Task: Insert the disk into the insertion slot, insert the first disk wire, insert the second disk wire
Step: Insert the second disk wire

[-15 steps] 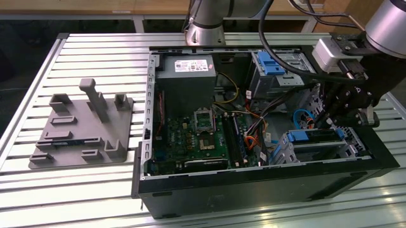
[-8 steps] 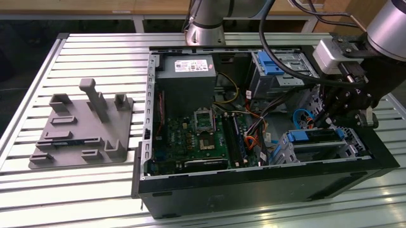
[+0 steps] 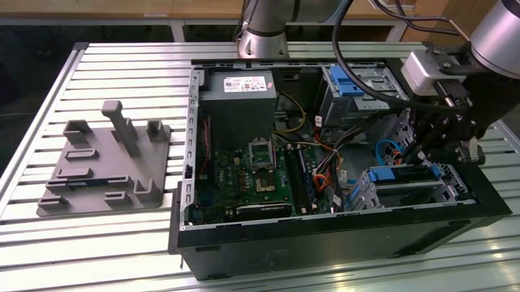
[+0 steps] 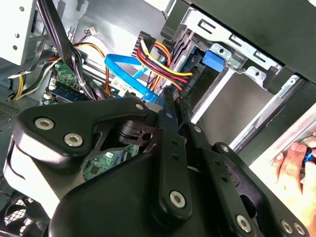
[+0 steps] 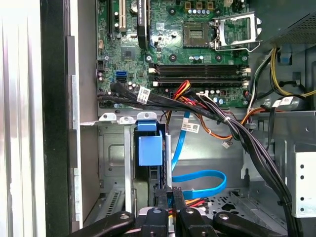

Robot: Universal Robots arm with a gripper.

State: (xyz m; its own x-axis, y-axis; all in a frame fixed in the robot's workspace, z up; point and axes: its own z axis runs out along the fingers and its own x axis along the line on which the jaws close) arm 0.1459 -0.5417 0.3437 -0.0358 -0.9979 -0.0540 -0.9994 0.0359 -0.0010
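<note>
Slatted surface (image 3: 122,243) carrying open computer case (image 3: 325,243), disk (image 3: 402,177) seated in slot (image 3: 406,191) at case's near corner on the exterior view's right, claw (image 5: 170,195) pressed together pinching wire plug (image 5: 168,193) beside blue cable (image 5: 197,180)

1. This looks like a robotics lab or test workshop: the counter (image 3: 97,243) is built of ribbed aluminium profile slats, the kind used for machine bases.
2. An open desktop computer case (image 3: 325,237) lies on it, with its motherboard (image 3: 252,182) and wiring exposed.
3. A grey fixture plate (image 3: 101,170) with upright pegs and pockets sits beside the case.
4. An industrial robot arm's base (image 3: 262,36) is mounted at the counter's far edge.
5. A person's hand (image 4: 296,165) shows in the second wrist view.
</note>
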